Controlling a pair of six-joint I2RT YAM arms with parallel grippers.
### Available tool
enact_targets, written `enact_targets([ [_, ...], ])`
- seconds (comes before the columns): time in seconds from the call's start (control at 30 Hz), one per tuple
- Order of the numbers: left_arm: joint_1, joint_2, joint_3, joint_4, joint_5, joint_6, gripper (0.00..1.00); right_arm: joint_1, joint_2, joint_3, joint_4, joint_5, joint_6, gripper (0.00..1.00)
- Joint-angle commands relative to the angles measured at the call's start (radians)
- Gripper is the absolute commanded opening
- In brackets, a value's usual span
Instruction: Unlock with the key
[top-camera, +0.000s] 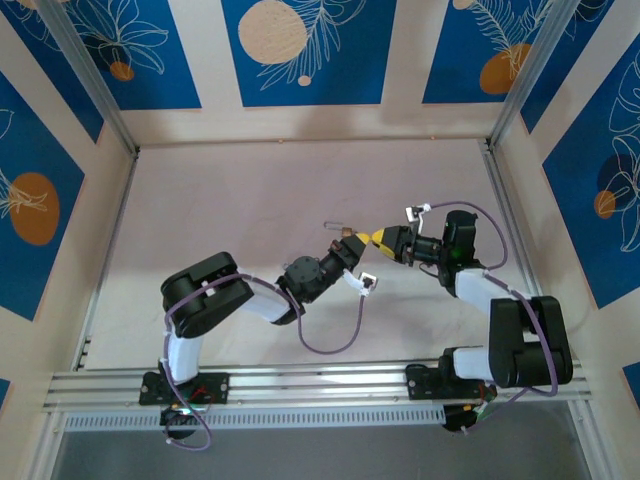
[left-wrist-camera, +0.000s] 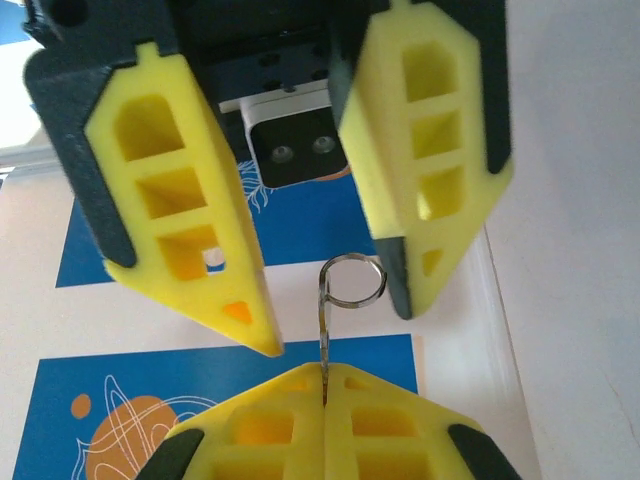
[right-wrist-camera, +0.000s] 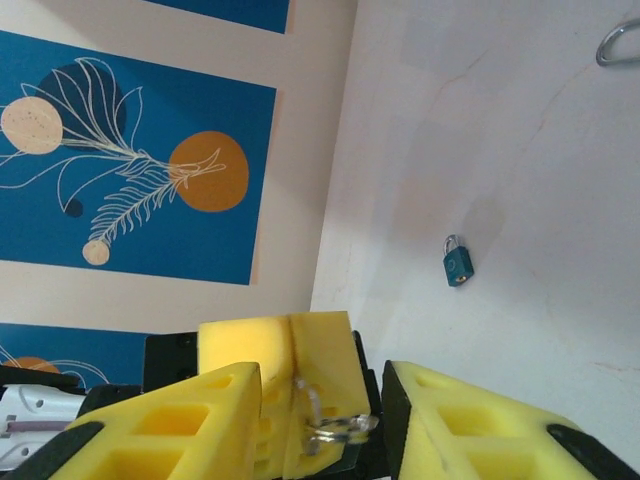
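My left gripper (left-wrist-camera: 325, 372) is shut on the small metal key (left-wrist-camera: 325, 335), which stands on edge with its wire ring (left-wrist-camera: 352, 282) sticking out past the tips. My right gripper (left-wrist-camera: 338, 325) faces it, its two yellow fingers (left-wrist-camera: 180, 210) straddling the ring with a gap between them. In the right wrist view the key ring (right-wrist-camera: 340, 430) pokes from the left gripper's closed fingers (right-wrist-camera: 275, 375). Both grippers meet above mid-table: left gripper (top-camera: 352, 245), right gripper (top-camera: 378, 240). The teal padlock (right-wrist-camera: 458, 263) lies alone on the white table, away from both.
A bent metal loop (right-wrist-camera: 617, 45) lies on the table beyond the padlock, seen as a metal loop (top-camera: 333, 226) just behind the grippers. Blue patterned wall panels (top-camera: 300, 45) and aluminium posts (top-camera: 520, 90) enclose the white table (top-camera: 250, 190).
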Motion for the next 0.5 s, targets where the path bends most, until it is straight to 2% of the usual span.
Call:
enact_targets([
  [0.0, -0.013, -0.011, -0.009, 0.038, -0.019, 0.002, 0.0, -0.003, -0.054, -0.006, -0.038, -0.004, -0.024, 0.36],
  [0.47, -0.012, 0.009, -0.007, 0.038, -0.03, 0.011, 0.0, -0.018, -0.061, 0.002, -0.115, 0.032, -0.061, 0.19],
])
